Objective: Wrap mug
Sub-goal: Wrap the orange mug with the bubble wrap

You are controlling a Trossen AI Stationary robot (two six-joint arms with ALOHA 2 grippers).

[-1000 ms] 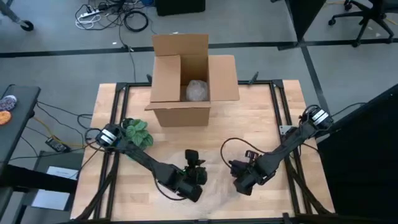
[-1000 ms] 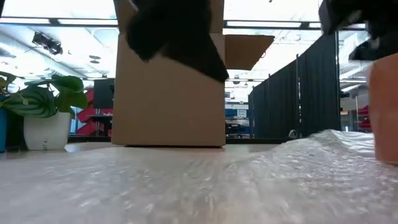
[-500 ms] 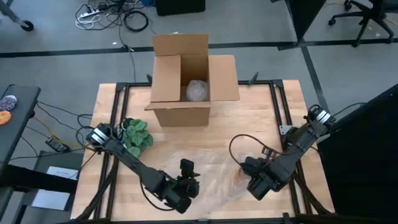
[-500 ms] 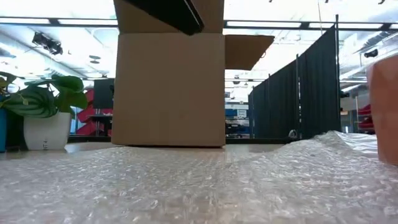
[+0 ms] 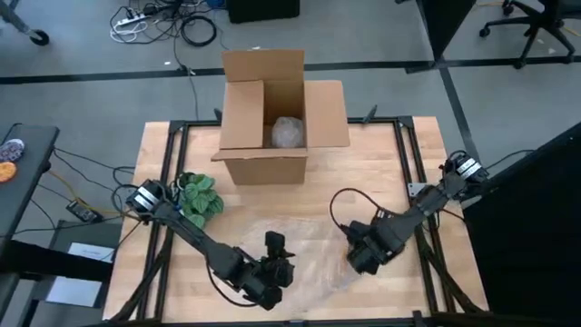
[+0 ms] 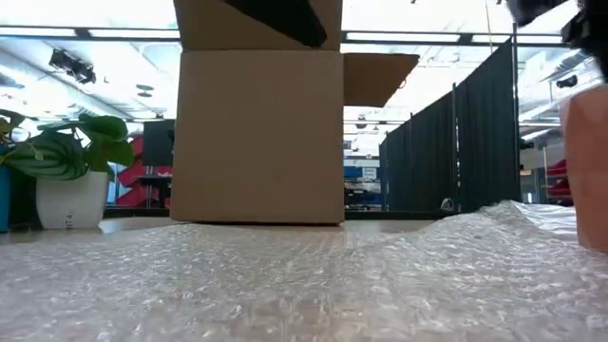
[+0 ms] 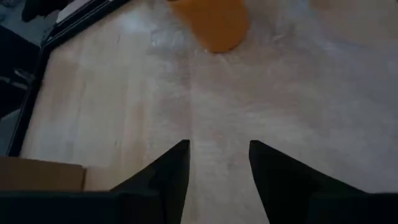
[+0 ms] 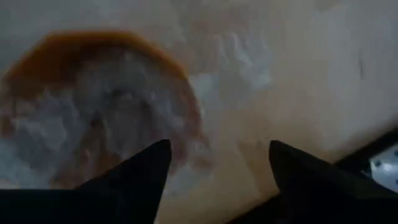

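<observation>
Mug (image 8: 99, 112), orange, stands on the bubble wrap sheet (image 5: 304, 259) near the front right of the bench (image 5: 381, 173). From the right wrist view its round rim faces the camera and wrap already lies over the mouth, so its long axis reads as upright. In the low view the mug (image 6: 589, 171) shows at the picture's edge, with the sheet heaped against its base.

Right end effector (image 8: 214, 174) hangs directly over the mug, fingers spread, nothing between them. In the high view the right end effector (image 5: 361, 257) hides the mug entirely.

Left end effector (image 7: 217, 168) sits near the front edge of the bench, low over the wrap, fingers spread and empty. From its own camera the mug (image 7: 211, 22) lies ahead, well apart, with flat sheet between. In the high view the left end effector (image 5: 272, 277) is left of the right one, sheet between them.

Judgement: right arm is the nearer, with the mug straight below it; the left has the free sheet ahead of it, towards the mug. The next move likely depends on lifting or folding wrap inward to the mug.

Cardboard box (image 5: 272, 113) stands open at the back of the bench; potted plant (image 5: 200, 193) at the left.
</observation>
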